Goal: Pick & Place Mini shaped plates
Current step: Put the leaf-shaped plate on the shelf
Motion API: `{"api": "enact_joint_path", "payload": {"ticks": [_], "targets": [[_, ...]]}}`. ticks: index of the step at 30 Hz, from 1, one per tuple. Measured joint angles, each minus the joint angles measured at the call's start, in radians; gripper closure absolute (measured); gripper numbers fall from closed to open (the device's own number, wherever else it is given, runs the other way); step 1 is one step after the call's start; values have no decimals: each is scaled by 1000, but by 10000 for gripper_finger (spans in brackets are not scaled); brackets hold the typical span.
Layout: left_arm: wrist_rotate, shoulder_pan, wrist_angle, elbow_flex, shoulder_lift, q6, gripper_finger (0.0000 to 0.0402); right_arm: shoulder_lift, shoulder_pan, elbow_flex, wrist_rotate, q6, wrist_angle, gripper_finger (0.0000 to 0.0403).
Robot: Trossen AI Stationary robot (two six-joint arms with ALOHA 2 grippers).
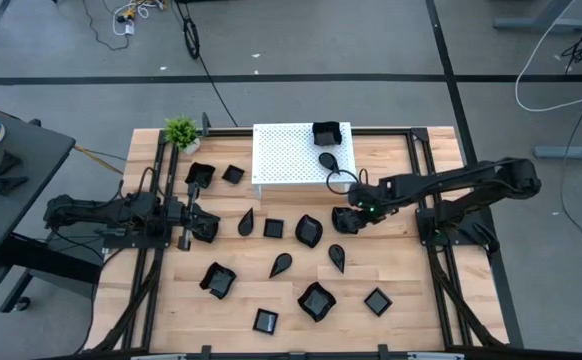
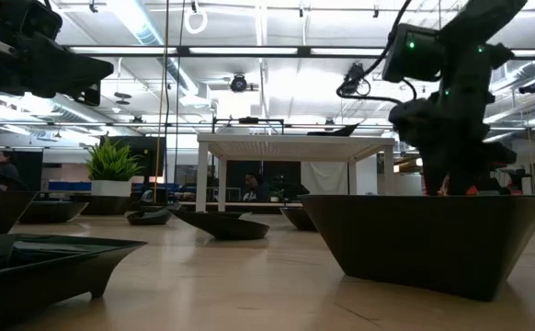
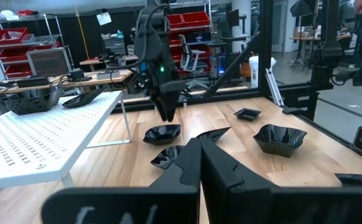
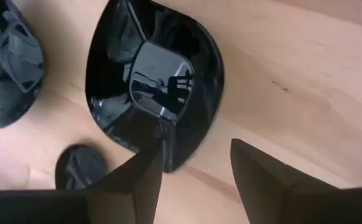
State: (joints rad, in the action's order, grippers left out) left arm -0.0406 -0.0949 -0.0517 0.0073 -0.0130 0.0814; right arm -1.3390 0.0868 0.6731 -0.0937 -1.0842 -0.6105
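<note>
1. Long white ceiling light strips (image 2: 148, 23) are blazing overhead in the low view, washing out the room behind the white perforated metal stand (image 2: 290, 145).
2. Backlit, the right gripper (image 2: 451, 179) is showing as a dark silhouette.
3. Just ahead of the right gripper (image 4: 196, 165), a glossy black wavy-edged dish (image 4: 153, 74) is mirroring bright glare.
4. The pale wooden table (image 1: 171, 295) is lying evenly lit, with shadows staying soft.

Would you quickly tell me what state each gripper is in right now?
Left gripper: shut, holding nothing, parked at the table's left side.
Right gripper: open, fingers above and just short of a black plate by the white stand.
</note>
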Motion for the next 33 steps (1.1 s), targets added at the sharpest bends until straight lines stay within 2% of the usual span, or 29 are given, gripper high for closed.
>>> {"api": "enact_joint_path", "payload": {"ticks": [13,33], "targets": [[0,0,2,0,0,0,399,-112,0,-20,-4,-8,94,230],[0,0,2,0,0,0,399,-88,0,-19,-29,-34,79,298]]}}
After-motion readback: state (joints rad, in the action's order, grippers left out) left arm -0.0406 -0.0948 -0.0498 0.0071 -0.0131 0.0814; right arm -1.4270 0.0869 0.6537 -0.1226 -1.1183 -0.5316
